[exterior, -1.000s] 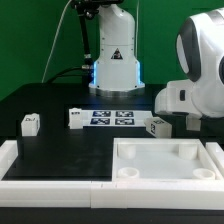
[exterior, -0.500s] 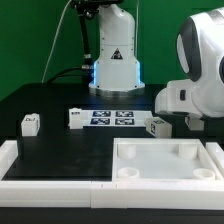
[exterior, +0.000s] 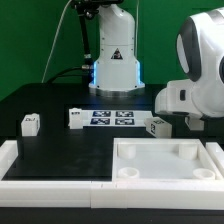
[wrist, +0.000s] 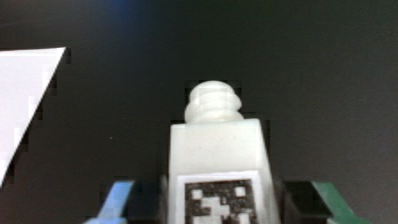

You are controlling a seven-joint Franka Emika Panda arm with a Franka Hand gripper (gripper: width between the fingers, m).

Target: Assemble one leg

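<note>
white leg (wrist: 219, 140) — black-and-white tag (wrist: 221, 200), black table (exterior: 60, 150)

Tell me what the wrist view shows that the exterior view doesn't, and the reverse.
Only the wrist view shows the gripper up close, with its fingers on either side of one leg. The leg's ridged tip points away from the camera, and the fingers clamp it.

Only the exterior view clearly shows the robot base, the marker board, three loose legs and the white panel with corner sockets.

Both views show the black table and tagged white legs. The wrist view's leg is not one of those three.
</note>
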